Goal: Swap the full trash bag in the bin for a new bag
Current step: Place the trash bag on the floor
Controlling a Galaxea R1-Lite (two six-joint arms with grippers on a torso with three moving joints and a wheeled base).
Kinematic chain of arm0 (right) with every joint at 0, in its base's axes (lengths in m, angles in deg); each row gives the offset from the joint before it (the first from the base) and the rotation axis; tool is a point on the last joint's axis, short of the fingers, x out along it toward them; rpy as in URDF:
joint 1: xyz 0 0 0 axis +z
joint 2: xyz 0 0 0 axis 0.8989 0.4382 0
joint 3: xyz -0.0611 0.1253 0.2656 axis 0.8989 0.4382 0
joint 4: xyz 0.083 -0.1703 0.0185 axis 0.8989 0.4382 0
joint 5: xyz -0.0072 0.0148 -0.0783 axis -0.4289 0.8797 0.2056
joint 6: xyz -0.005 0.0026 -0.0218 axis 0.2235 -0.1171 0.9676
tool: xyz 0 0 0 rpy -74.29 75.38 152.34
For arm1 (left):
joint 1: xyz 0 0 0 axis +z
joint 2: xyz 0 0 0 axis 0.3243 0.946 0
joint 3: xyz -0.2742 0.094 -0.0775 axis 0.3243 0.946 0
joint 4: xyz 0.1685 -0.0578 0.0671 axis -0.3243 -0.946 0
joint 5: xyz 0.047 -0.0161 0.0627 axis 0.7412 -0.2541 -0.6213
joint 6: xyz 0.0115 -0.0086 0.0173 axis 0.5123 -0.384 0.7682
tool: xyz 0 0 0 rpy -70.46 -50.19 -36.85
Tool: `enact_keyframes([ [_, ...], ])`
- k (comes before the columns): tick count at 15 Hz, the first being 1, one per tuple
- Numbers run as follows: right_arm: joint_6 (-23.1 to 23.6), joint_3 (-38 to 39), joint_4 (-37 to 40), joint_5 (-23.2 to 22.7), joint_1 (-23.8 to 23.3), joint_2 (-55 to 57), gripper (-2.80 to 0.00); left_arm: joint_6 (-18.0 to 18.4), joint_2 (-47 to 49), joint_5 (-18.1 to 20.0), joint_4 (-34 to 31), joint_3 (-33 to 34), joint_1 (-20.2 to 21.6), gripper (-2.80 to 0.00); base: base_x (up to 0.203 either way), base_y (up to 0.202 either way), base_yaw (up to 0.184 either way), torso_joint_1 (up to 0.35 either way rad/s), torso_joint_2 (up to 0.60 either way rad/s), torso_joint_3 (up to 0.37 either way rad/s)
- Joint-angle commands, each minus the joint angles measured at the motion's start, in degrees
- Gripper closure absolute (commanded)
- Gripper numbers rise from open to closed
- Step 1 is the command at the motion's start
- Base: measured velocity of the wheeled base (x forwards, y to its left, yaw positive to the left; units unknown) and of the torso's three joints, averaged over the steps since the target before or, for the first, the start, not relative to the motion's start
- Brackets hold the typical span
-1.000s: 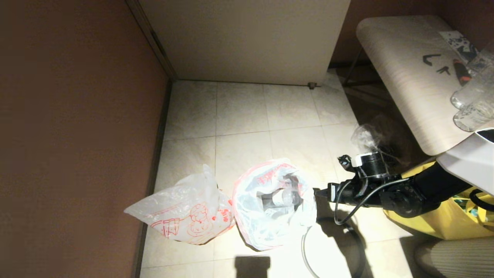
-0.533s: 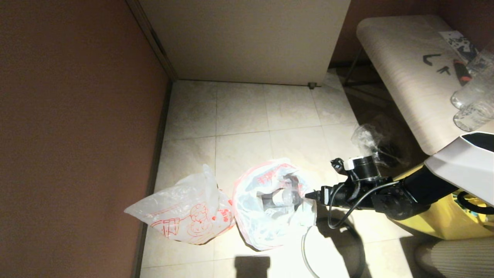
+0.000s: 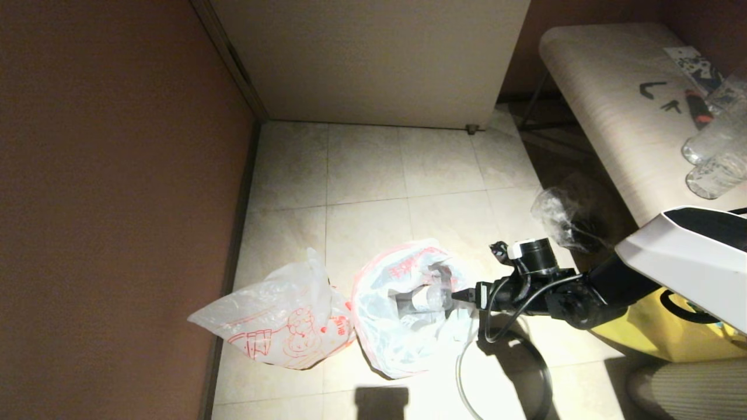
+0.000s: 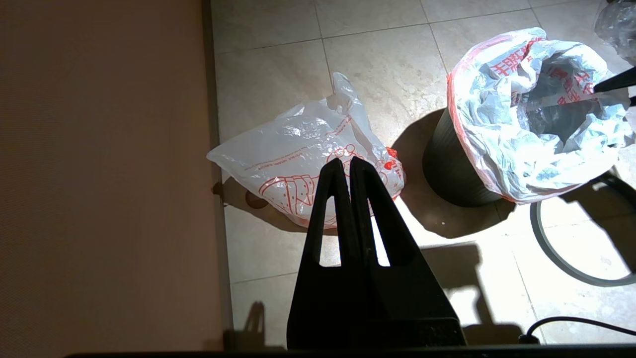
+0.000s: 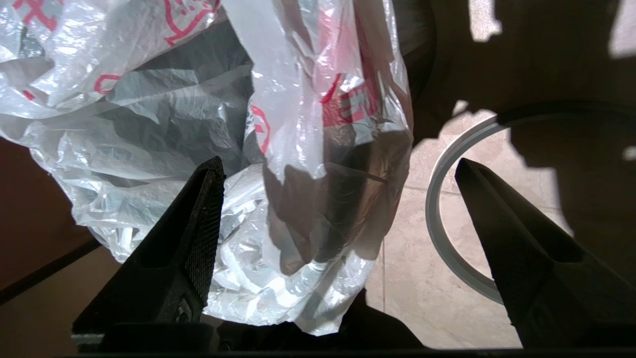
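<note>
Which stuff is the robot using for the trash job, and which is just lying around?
For the job:
full trash bag
bin
new bag
grey ring
right gripper, fingers open

Just lying about:
yellow tote
clear wrinkled bag
bottles

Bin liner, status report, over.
Right gripper open at whitish red-lettered bag in black bin. Left gripper shut, parked. Grey ring on floor.

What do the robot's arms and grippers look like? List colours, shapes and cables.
The right arm is black with a white shell, a round black-and-white wrist unit and looping black cable. The right gripper and left gripper have black, tapering, pointed fingers with triangular cut-outs; one pad looks finely textured.
</note>
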Motion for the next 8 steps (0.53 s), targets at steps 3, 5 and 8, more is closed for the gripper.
enact_keyframes([
  [3, -0.1, -0.3, -0.2, -0.1, 0.0, 1.3, 0.0, 0.0, 0.0, 0.0, 0.0, 0.2, 0.0, 0.0, 0.0, 0.0, 0.0, 0.0, 0.0, 0.0],
  [5, -0.1, -0.2, -0.1, -0.2, 0.3, 1.3, 0.0, 0.0, 0.0, 0.0, 0.0, 0.2, 0.0, 0.0, 0.0, 0.0, 0.0, 0.0, 0.0, 0.0],
  [8, -0.1, 0.6, -0.1, -0.1, 1.2, 1.0, 0.0, 0.0, 0.0, 0.0, 0.0, 0.2, 0.0, 0.0, 0.0, 0.0, 0.0, 0.0, 0.0, 0.0],
])
